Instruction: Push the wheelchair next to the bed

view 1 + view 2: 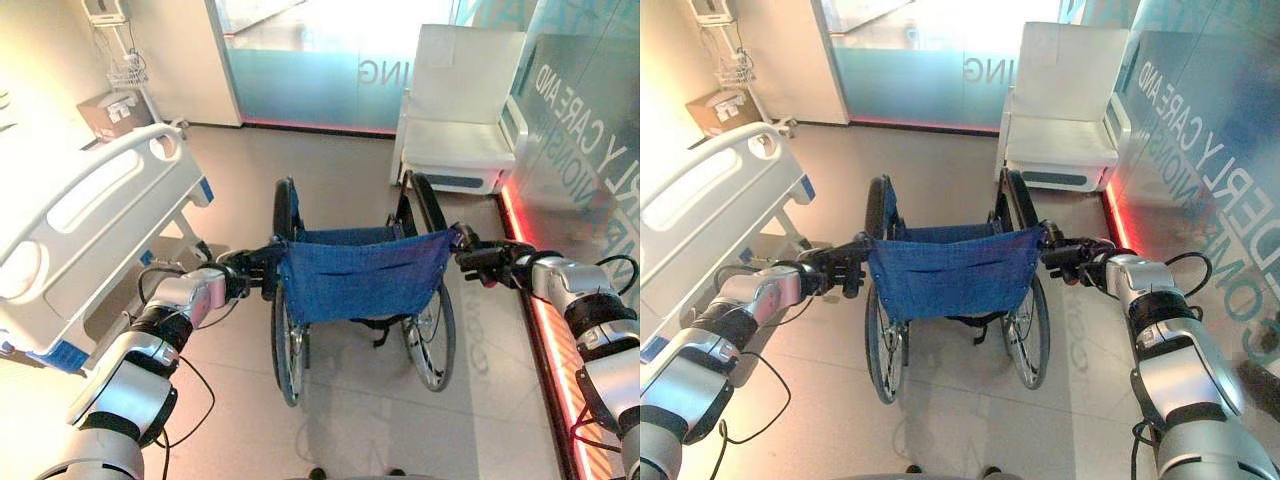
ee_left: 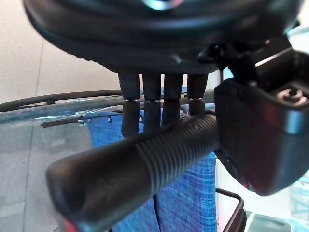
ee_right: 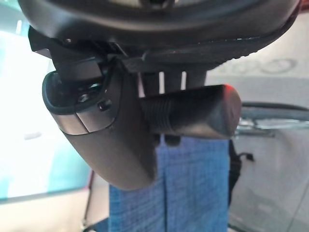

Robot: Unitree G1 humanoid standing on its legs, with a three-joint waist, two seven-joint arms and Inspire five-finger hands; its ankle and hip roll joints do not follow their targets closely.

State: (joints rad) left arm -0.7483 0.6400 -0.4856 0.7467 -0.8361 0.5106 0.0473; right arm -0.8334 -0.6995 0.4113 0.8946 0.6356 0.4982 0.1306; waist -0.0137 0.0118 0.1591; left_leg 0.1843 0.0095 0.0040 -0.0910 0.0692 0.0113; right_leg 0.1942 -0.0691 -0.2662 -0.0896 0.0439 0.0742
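We note the wheelchair [image 1: 358, 280] standing on the pale floor [image 1: 350, 410], its blue cloth backrest [image 1: 362, 272] facing us, its big wheels either side. The bed [image 1: 75, 215] lies to the robot's left of it, near but apart, its white footboard rail angled toward the chair.

Left robot hand [image 1: 250, 275]: at the chair's left push handle [image 2: 130, 164]. In the left wrist view we see the fingers [image 2: 152, 104] reaching down behind the ribbed black grip and the thumb on its other side, so the hand is clasped round the handle.

Right robot hand [image 1: 487, 262]: at the right push handle [image 3: 193, 113]. In the right wrist view we see the thumb wrapping the near side of the ribbed grip and fingers behind it; grasping it.

Beyond the chair, a white armchair [image 1: 465, 115] stands against a frosted glass wall [image 1: 310, 70]. A cardboard box [image 1: 112, 112] sits past the bed's far end.
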